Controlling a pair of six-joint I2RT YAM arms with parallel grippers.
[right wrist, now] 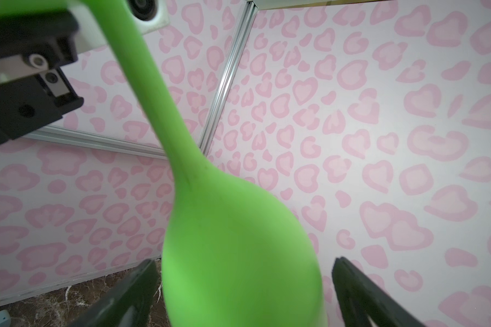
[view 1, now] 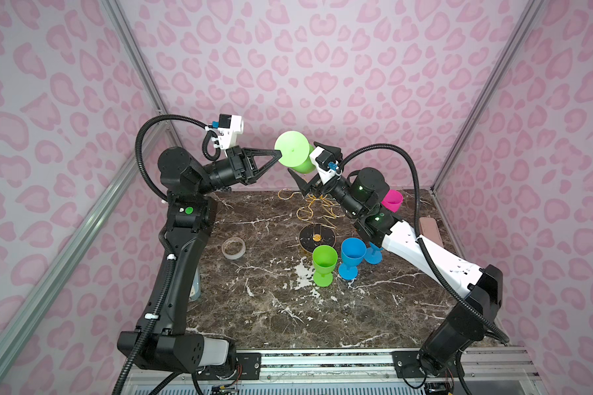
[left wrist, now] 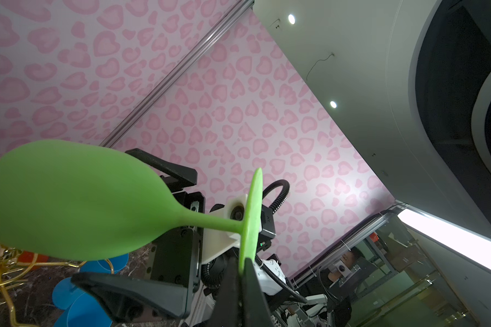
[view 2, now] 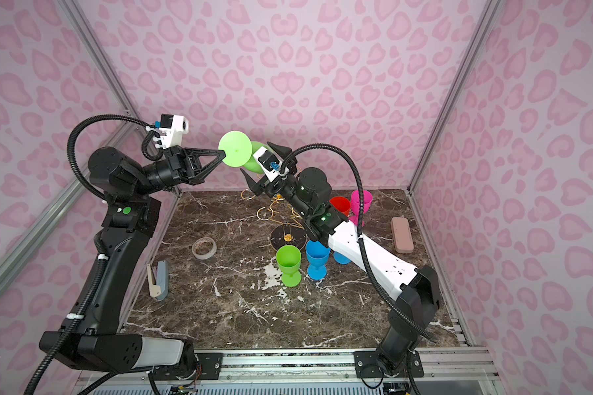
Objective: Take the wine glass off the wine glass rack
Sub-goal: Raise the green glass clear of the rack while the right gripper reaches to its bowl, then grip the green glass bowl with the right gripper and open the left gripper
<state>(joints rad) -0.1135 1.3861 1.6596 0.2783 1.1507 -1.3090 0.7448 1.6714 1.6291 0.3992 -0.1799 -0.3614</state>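
Two claws meet up in the air, right over the wine glass rack (view 1: 317,234). Well to the left of the rack, a roll of tape (view 1: 233,248) and a stapler (view 2: 159,278) lie on the bench (view 1: 254,307); I think they have no part in the job. Next, the left claw (view 1: 279,156) is pressed tight on the edge of the round foot of the green wine glass (view 1: 295,152), and that pinch is what holds the glass up. The glass lies on its side above the rack, foot toward the left claw and bowl toward the right one. It touches no gold wire, so it looks to be off the rack already. A thin foot is a small thing to hold, so I think the glass could tip or slip. That may be why the right claw (right wrist: 241,266) is there: its two fingers (right wrist: 125,294) are spread wide, one on each side of the bowl, and they do not squeeze it. I think it is set to close on the bowl and take the glass. Just in front of the rack's black base, a green glass (view 1: 324,261), a blue glass (view 1: 351,254) and a second blue glass (view 1: 373,255) stand on the bench, likely put there to be out of the way. To the right of the rack stand a red glass (view 2: 339,205) and a pink glass (view 2: 360,203), and farther right lies a pink case (view 2: 402,235).
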